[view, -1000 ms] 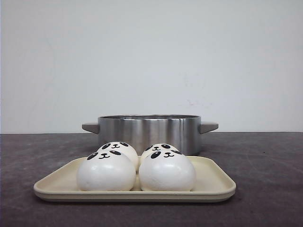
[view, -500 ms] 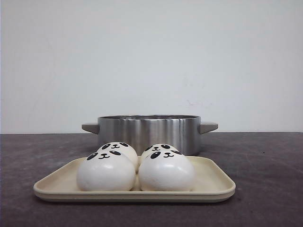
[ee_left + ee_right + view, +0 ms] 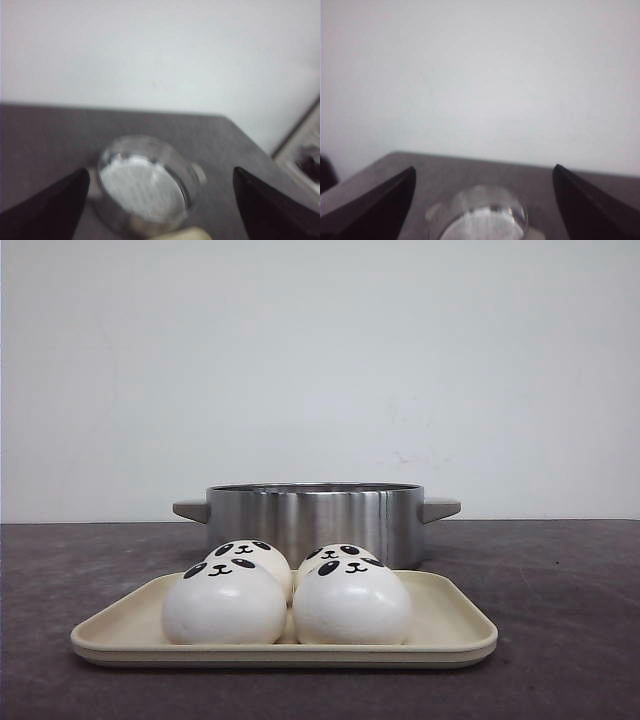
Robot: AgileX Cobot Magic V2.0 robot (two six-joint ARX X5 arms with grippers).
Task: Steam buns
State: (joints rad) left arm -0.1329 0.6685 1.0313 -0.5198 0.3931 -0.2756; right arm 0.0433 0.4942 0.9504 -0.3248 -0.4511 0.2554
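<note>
cream-coloured plastic is what sits nearest you: a shallow tray (image 3: pixel 450 625) on the dark grey table (image 3: pixel 560 580). the buns (image 3: pixel 285 590), four glossy white domes with black panda faces, rest on it in a tight two-by-two cluster, touching one another, the front pair (image 3: pixel 224 602) partly hiding the back pair (image 3: pixel 250 555). nothing grips them.

just behind the tray stands a brushed steel pot (image 3: pixel 315 520), lidless, a handle on each side; from your left wrist camera you look down into it (image 3: pixel 145 185) and see a pale, blurred floor.

your left gripper (image 3: pixel 160 210) is spread wide with nothing between its dark fingers (image 3: pixel 50 205). your right gripper (image 3: pixel 480 210) is equally wide apart and empty, its fingers (image 3: pixel 590 205) framing the pot (image 3: pixel 482 217). beyond everything is a plain white wall (image 3: pixel 320 360).
</note>
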